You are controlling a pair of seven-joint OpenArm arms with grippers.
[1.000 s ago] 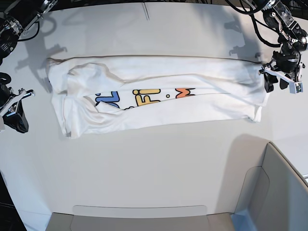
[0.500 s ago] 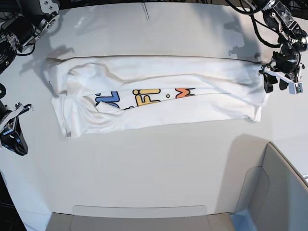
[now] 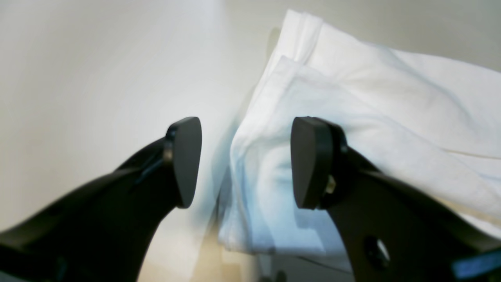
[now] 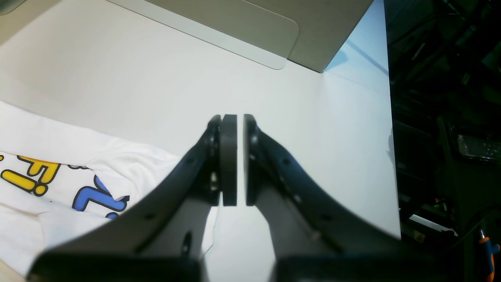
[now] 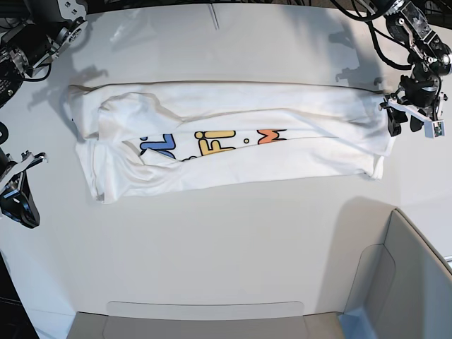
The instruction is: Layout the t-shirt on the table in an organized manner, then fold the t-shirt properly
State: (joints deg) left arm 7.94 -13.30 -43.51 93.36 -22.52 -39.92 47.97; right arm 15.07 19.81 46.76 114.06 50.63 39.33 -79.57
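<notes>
At 9 o'clock in the base view, the right gripper [image 5: 18,201] has pulled back off the shirt [image 5: 233,138] toward the table's [image 5: 233,240] edge, higher than a sec ago and now well apart from the cloth; the shirt itself hasn't shifted, w/ its print strip in the same spot. Judgement: right arm is done w/ its side for now, and the lengthwise fold reads as finished, so the next step is prob. a crosswise fold from the 3 o'clock end. Shirt lies as a long band across the table's middle, running 9 to 3 o'clock, top long edge folded over so only half the letters show. Right fingers [image 4: 229,160] are nearly together, only a thin slit between the pads, nothing in them, bare table below. Left gripper [image 5: 409,120] sits at the shirt's 3 o'clock end, jaws wide apart; in the wrist view one finger [image 3: 309,164] is over the stacked hem layers, the other over bare table. Not gripping yet; can't tell if the pads touch cloth.
</notes>
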